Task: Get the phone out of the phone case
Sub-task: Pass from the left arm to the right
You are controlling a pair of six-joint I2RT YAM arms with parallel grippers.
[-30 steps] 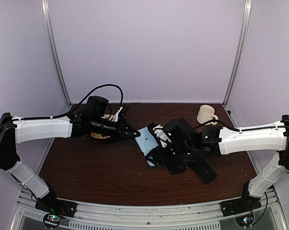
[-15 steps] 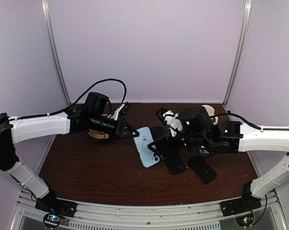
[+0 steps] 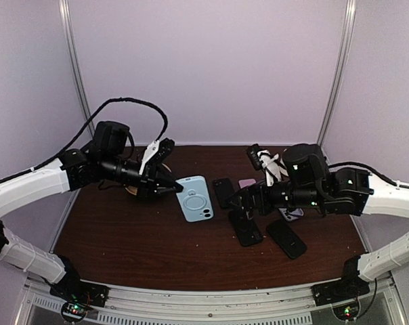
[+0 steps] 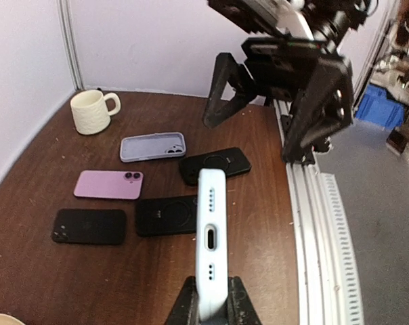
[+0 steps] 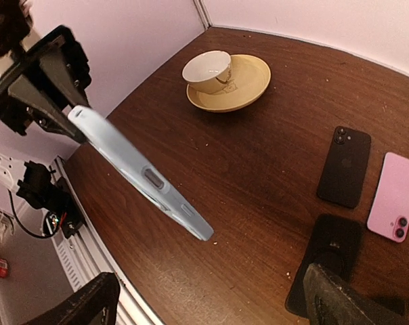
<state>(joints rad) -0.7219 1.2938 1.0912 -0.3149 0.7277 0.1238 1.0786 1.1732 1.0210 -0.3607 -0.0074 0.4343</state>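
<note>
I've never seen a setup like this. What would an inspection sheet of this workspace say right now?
Surface: dark wooden table, scattered specks.
Job's things: blue phone case held clear of the table by one end.
Clutter: black phone, two black cases, pink phone, lilac case, mug, bowl on saucer.
Grippers: left gripper shut on the blue phone case; right gripper open, empty.
Cables: black cable loops above left arm.
Surroundings: pale walls, metal posts.

Cased phone (image 3: 194, 198) in left gripper (image 3: 172, 189), above table (image 3: 123, 237) centre; loose phones (image 3: 286, 237) lying to its right; mug (image 4: 93, 112) behind them.
</note>
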